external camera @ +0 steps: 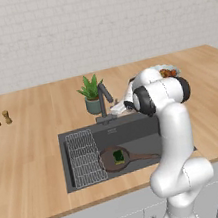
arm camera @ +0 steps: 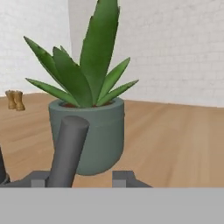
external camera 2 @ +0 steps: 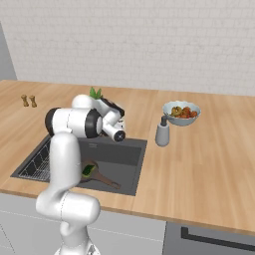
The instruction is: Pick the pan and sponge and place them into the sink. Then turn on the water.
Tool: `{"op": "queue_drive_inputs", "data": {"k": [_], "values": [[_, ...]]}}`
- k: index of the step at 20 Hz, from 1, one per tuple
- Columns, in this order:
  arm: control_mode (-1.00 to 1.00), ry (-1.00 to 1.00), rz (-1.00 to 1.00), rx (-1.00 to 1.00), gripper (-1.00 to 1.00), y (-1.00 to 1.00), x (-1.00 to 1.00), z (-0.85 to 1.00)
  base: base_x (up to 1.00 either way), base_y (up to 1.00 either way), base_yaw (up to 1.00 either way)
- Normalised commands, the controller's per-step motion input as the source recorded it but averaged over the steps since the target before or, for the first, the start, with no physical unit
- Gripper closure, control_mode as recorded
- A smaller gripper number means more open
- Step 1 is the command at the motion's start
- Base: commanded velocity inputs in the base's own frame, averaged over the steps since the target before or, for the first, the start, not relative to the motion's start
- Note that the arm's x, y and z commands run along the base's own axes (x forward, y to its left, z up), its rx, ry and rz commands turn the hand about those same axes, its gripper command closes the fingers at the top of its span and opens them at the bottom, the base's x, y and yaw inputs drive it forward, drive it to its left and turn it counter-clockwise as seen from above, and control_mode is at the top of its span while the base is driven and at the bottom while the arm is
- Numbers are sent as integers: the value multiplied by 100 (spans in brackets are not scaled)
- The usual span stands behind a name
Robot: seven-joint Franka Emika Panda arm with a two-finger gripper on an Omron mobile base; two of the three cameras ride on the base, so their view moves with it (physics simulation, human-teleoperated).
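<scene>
The dark pan [external camera: 110,161] lies in the sink [external camera: 136,135] with its long handle pointing right. On it rests the small green sponge [external camera: 118,156]. From the right base view, the pan [external camera 2: 95,174] and sponge [external camera 2: 87,170] sit beside my arm. My gripper [external camera: 117,109] is at the faucet [external camera: 103,102], just right of its neck. In the hand view my gripper [arm camera: 82,179] is open. A grey faucet bar [arm camera: 68,151] rises between the fingertips [arm camera: 124,178], close to the left one. No water stream is visible.
A potted plant [arm camera: 87,135] stands right behind the faucet. A wire rack [external camera: 84,156] fills the sink's left side. A soap dispenser [external camera 2: 162,132] and a fruit bowl [external camera 2: 182,112] stand right of the sink. Two small shakers [external camera: 1,119] are at far left.
</scene>
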Motion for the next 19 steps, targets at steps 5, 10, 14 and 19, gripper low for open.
{"op": "queue_drive_inputs", "data": {"k": [5,10,14,19], "values": [[-100,0,-10,2,100,-100,0,-56,0,0,0],[-100,1,-10,3,100,-100,0,-53,0,0,0],[-100,0,-8,27,100,-100,0,-6,0,0,0],[-100,0,-6,39,100,-100,0,3,0,0,0]]}}
